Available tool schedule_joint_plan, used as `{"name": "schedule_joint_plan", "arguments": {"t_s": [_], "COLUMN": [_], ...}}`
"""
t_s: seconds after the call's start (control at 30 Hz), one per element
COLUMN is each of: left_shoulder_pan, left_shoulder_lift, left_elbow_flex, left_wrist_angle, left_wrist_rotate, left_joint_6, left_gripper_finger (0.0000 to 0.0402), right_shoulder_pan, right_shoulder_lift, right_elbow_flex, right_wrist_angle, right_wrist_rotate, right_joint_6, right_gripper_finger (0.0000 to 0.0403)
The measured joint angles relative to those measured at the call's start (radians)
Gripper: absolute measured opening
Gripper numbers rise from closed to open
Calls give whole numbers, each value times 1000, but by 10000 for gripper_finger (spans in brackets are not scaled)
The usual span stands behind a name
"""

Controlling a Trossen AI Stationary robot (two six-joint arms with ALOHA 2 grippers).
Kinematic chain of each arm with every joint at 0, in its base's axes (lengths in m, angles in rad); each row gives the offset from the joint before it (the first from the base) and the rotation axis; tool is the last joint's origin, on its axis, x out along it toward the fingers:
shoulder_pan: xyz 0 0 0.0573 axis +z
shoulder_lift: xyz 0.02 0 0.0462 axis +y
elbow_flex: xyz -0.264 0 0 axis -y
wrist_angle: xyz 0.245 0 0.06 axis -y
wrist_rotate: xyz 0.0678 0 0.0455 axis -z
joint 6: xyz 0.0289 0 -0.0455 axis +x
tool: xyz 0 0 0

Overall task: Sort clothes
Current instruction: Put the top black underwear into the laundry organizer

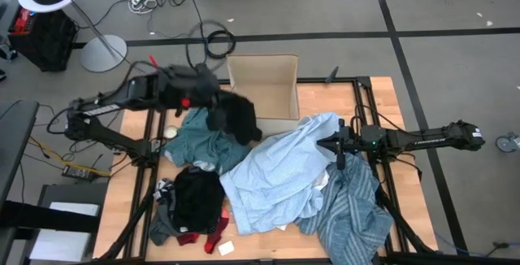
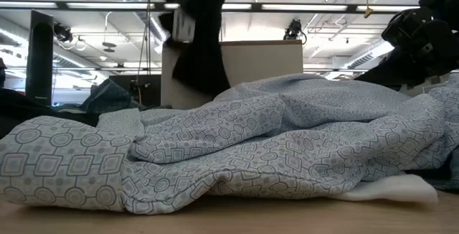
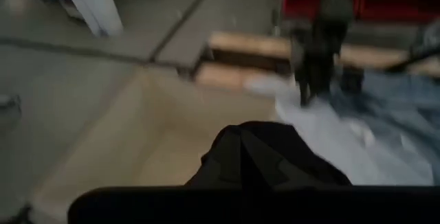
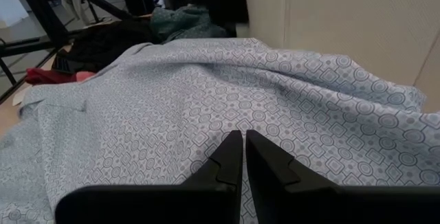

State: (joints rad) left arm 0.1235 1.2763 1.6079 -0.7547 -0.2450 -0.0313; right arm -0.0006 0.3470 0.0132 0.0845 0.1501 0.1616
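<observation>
My left gripper (image 1: 213,96) is raised beside the tan cardboard box (image 1: 264,86) and is shut on a black garment (image 1: 236,117), which also shows in the low view (image 2: 197,40). My right gripper (image 4: 242,145) is shut and points level over the large light-blue patterned shirt (image 1: 276,175), which lies spread on the table. A teal garment (image 1: 199,143), a black piece (image 1: 199,196), small red items (image 1: 215,236) and a blue-white striped shirt (image 1: 349,208) lie on the table. My left gripper holds the black garment by its bunched upper part (image 3: 268,152); the cloth hides the fingers. The garment hangs below the gripper in front of the box's near wall; its lower end shows just above the light-blue shirt in the low view. I cannot tell whether my right gripper touches the light-blue shirt (image 4: 227,93).
The open box (image 3: 137,135) stands at the table's far edge, middle. A small white piece (image 1: 226,249) lies near the front edge. Bare wood shows at the table's left edge (image 1: 134,175) and right edge (image 1: 406,192).
</observation>
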Motion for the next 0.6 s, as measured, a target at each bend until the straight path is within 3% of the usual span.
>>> {"name": "schedule_joint_plan", "arguments": {"t_s": [0.4,0.6], "left_shoulder_pan": [152,207], "left_shoulder_lift": [229,324], "left_elbow_flex": [335,369], "left_wrist_angle": [103,26], "left_wrist_rotate": [18,56], "left_joint_6": [111,113], "left_gripper_finger": [0,0], "right_shoulder_pan": [0,0], "right_shoulder_lift": [0,0], "right_elbow_flex": [0,0], "right_wrist_angle": [11,12], "right_wrist_rotate": [0,0], "right_joint_6": [0,0], "right_gripper_finger": [23,23]}}
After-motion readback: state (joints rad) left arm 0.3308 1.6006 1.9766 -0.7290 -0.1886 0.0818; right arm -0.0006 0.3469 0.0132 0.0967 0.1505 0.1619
